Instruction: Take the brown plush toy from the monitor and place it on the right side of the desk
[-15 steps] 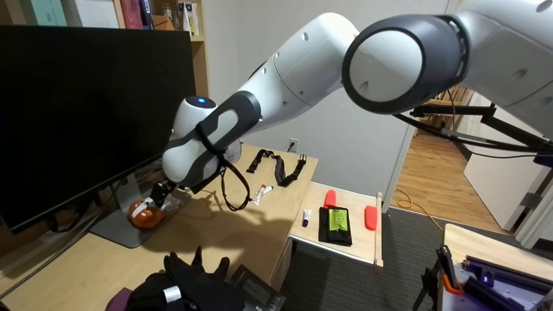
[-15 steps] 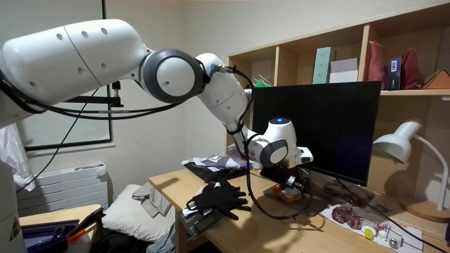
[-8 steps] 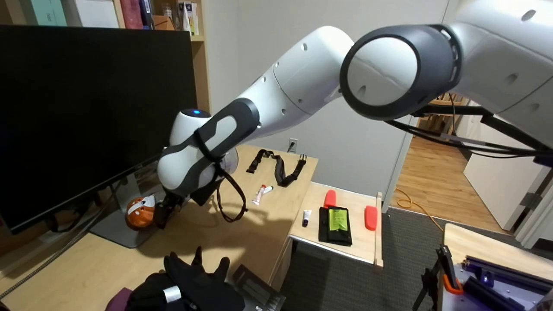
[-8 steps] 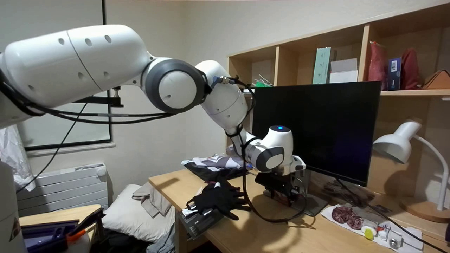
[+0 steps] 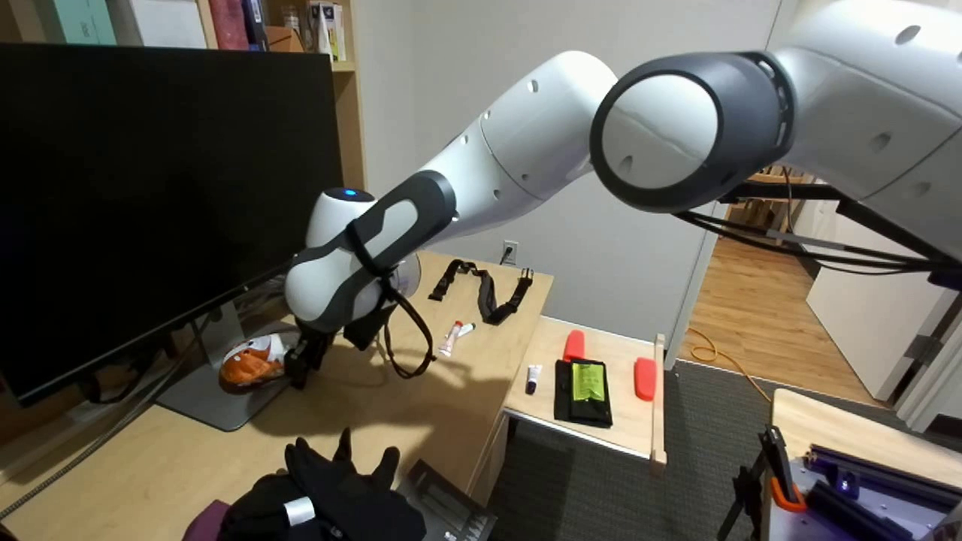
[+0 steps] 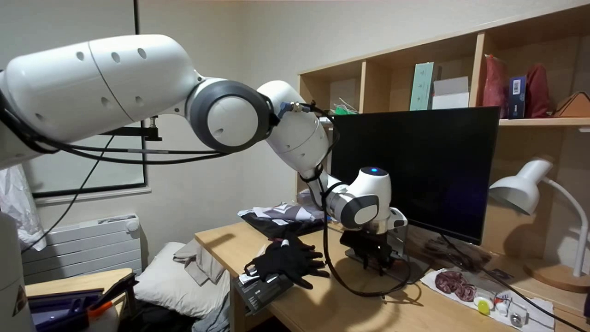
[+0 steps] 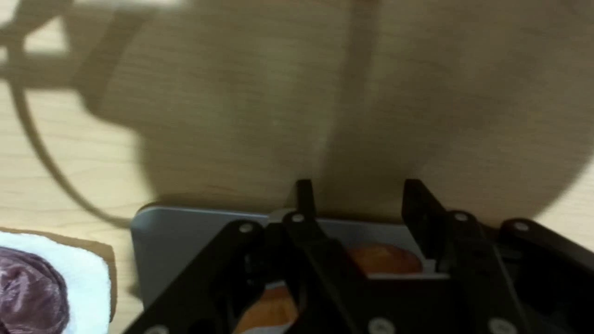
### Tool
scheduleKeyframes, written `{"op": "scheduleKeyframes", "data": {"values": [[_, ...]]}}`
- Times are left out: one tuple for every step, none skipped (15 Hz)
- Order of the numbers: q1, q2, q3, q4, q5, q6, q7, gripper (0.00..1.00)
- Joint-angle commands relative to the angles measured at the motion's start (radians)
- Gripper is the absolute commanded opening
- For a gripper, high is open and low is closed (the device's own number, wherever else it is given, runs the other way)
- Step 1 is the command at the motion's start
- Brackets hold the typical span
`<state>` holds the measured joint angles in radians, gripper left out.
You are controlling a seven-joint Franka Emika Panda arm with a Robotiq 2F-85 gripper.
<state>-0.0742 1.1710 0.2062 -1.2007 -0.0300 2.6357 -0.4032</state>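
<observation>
Desk (image 5: 421, 402), one toy (image 5: 249, 367), one end effector (image 7: 358, 199) (parted)

A home office, by the look of everything around us — a large black monitor (image 6: 442, 173) stands on a light wood desk (image 5: 165, 458), a white lamp (image 6: 517, 185) beside it and a shelf unit (image 6: 478, 64) holding boxes (image 6: 420, 87) behind. Toward the corner, a pale pillow (image 6: 175, 288) lies near a radiator (image 6: 83, 244) set below the window (image 6: 120, 170) — grey carpet (image 5: 721, 428) underfoot.
</observation>
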Motion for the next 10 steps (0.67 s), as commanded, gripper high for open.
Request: {"op": "scheduleKeyframes", "data": {"values": [[0.004, -0.037, -0.046, -0.045, 0.008, 0.014, 0.071, 0.84], [0.003, -0.043, -0.056, -0.059, 0.005, 0.023, 0.080, 0.91], [-0.001, -0.049, -0.061, -0.072, 0.005, 0.033, 0.084, 0.96], [-0.005, -0.053, -0.062, -0.081, 0.009, 0.051, 0.091, 1.00], [-0.014, -0.055, -0.052, -0.086, 0.014, 0.059, 0.082, 1.00], [-0.025, -0.058, -0.039, -0.094, 0.021, 0.071, 0.078, 1.00], [-0.032, -0.061, -0.029, -0.103, 0.026, 0.086, 0.075, 1.00], [-0.041, -0.065, -0.016, -0.113, 0.032, 0.101, 0.069, 1.00], [-0.048, -0.064, -0.003, -0.117, 0.038, 0.124, 0.067, 1.00], [-0.051, -0.065, 0.003, -0.119, 0.043, 0.133, 0.069, 1.00]]}}
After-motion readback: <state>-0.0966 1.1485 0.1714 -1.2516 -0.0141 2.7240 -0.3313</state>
